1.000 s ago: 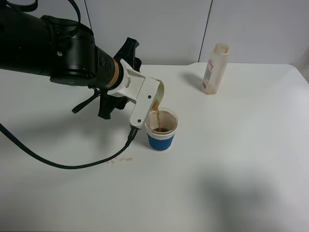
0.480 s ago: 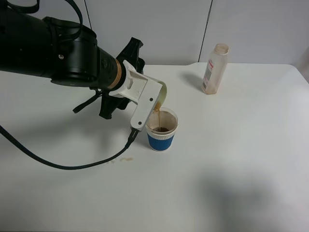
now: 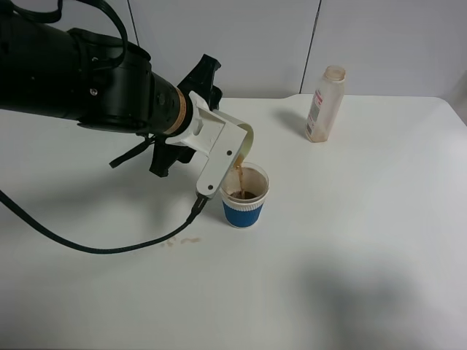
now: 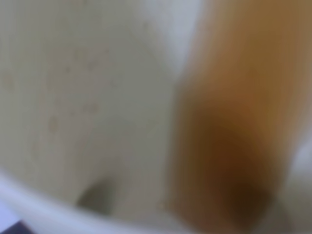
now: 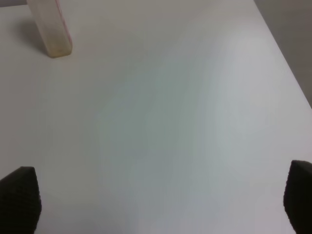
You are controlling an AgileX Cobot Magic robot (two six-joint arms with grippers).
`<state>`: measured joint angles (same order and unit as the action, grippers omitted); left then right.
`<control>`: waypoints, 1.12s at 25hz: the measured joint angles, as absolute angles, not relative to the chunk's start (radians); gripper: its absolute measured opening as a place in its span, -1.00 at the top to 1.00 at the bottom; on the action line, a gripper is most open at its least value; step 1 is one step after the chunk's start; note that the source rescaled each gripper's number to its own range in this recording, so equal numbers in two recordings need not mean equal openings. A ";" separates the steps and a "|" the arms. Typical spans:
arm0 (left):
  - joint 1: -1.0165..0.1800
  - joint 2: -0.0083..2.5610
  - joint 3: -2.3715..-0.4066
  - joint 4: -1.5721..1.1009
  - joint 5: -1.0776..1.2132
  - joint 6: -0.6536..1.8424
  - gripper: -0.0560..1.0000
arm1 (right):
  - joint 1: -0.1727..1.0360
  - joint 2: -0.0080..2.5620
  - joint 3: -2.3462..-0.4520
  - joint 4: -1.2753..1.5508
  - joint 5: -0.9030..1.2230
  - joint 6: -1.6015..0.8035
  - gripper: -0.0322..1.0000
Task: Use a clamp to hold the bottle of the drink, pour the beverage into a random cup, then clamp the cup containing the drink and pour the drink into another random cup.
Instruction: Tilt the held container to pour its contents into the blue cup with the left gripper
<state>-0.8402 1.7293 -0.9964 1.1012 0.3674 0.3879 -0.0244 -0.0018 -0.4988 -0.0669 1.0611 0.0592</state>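
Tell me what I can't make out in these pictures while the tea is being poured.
- Left hand: in the exterior high view its white wrist-camera mount covers the grip; only the yellow-green tumbler's rim shows.
- Left wrist view: blurred, only tumbler wall and brown drink.
- Drink level in the blue-sleeved cup: hard to judge.
- Bottle: top cut off in the right wrist view.
- Bottle label: too small to read.

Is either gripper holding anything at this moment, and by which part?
The left gripper holds the pale yellow-green tumbler, tipped over the blue-sleeved cup. The camera mount hides where the fingers sit on it. The right gripper is open and empty.
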 joint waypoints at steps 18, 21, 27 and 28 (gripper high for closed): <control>-0.840 1.729 -0.996 1.208 0.369 0.332 0.84 | -0.024 -0.002 -0.499 -0.067 1.061 0.059 -1.00; -0.840 1.729 -0.996 1.229 0.370 0.330 0.84 | -0.024 -0.002 -0.499 -0.067 1.061 0.059 -1.00; -0.840 1.729 -0.996 1.246 0.378 0.330 0.84 | -0.024 -0.002 -0.499 -0.067 1.061 0.059 -1.00; -0.840 1.729 -0.996 1.251 0.378 0.329 0.84 | -0.024 -0.002 -0.499 -0.067 1.061 0.059 -1.00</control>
